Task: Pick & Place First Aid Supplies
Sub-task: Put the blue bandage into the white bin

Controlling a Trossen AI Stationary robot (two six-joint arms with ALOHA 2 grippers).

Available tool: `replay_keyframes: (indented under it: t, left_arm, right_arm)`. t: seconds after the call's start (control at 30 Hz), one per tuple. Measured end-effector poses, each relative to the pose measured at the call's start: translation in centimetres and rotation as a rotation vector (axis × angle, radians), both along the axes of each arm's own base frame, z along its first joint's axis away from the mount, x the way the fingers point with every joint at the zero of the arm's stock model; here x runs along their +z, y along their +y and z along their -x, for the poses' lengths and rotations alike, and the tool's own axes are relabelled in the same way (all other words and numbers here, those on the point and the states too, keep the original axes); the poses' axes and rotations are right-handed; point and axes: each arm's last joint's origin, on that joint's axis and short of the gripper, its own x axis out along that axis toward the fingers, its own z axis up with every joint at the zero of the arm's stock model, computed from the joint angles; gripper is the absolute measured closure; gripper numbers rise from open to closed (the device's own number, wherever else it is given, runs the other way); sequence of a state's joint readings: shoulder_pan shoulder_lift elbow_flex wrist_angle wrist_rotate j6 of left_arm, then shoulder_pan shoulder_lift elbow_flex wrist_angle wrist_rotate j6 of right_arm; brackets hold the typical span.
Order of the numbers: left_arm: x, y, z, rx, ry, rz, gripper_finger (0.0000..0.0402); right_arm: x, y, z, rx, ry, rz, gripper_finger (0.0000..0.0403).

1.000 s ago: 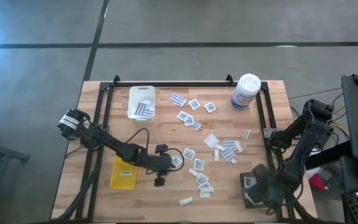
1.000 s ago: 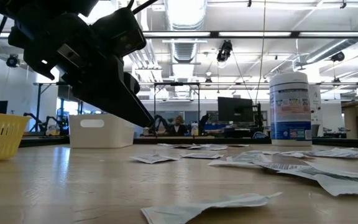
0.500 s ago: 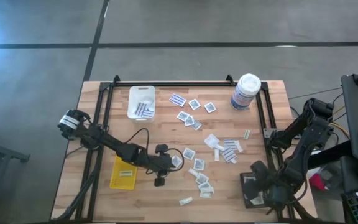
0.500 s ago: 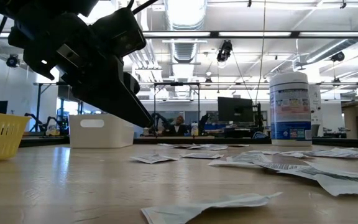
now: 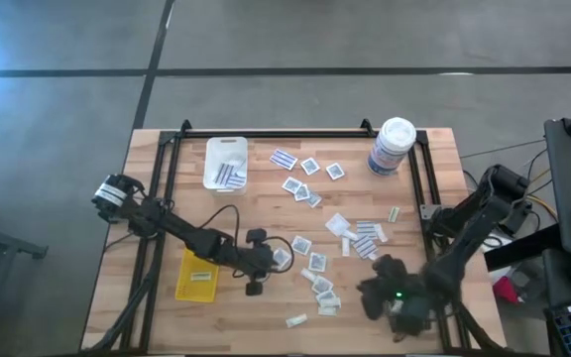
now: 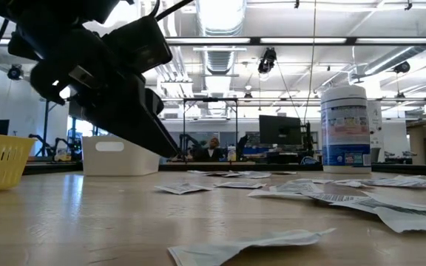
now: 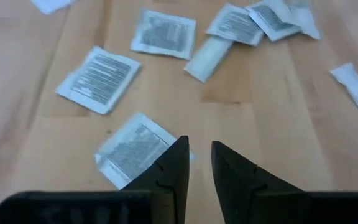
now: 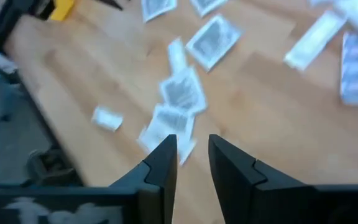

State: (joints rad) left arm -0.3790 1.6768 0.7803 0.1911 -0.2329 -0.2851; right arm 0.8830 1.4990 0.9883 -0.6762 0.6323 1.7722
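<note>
Square packets [image 5: 309,166]: white with dark grey centres, lying flat, scattered across the table's middle and toward its near edge.
Striped strips [image 5: 284,159]: blue-and-white, flat; several clustered right of centre, others lie inside the white tray.
Pale narrow strips [image 5: 296,320]: small, flat, mostly among the packets and striped strips.

The high view looks straight down on the whole surface [image 5: 266,297]. The low view faces level across it. Both share the canister [image 5: 392,146]. Wrist views look closely at packets [image 7: 98,79].
</note>
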Motion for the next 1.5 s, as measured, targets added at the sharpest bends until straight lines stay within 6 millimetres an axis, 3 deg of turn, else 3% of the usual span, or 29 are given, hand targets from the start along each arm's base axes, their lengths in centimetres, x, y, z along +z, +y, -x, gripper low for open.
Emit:
replay_keyframes:
  t: [0.3, 0.57, 0.77, 1.07, 1.3, 1.5]
  left_arm:
    - [0.0, 0.4, -0.1, 0.043, -0.01, -0.029, 0.0323]
    - [0.0, 1.1, -0.3, 0.077, -0.019, -0.117, 0.0323]
    - [0.1, 3.1, -0.9, 0.149, -0.027, -0.128, 0.0323]
    - [0.7, 6.4, -2.2, 0.077, -0.082, -0.131, 0.0323]
    - [0.7, 9.4, -2.6, 0.117, -0.079, -0.147, 0.0323]
    - [0.7, 11.7, -2.7, 0.087, -0.076, -0.053, 0.0323]
  right_arm:
    - [-1.4, -4.1, -4.4, -0.064, 0.081, 0.158, 0.0318]
    - [-1.4, -6.8, -6.1, -0.084, 0.118, 0.223, 0.0312]
    - [-1.5, -8.5, -6.8, -0.094, 0.149, 0.262, 0.0322]
    - [-1.6, -11.8, -8.0, -0.071, 0.228, 0.361, 0.0329]
    - [-1.6, -14.2, -8.7, 0.003, 0.308, 0.45, 0.0326]
    - [-1.8, -15.1, -8.9, 0.061, 0.35, 0.407, 0.0335]
